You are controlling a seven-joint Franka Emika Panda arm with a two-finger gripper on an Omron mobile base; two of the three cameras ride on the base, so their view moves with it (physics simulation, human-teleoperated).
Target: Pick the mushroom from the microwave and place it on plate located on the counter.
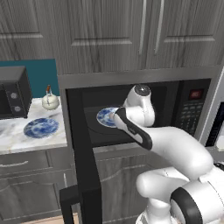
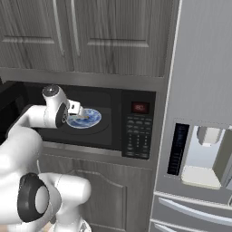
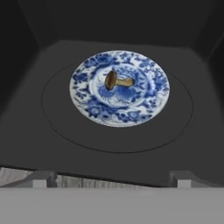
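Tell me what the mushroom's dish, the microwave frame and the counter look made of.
Dish under the mushroom: likely glazed ceramic, glossy white with blue painted pattern. Microwave frame: looks like brushed steel, matt grey sheen. Counter: apparently polished stone, white with grey marbled veins.

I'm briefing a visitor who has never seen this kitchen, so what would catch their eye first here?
First the white arm reaching into the open microwave, its tool open and short of the blue patterned plate inside, where a small brown mushroom lies on its side. Next, a second blue plate on the marbled counter, left of the microwave.
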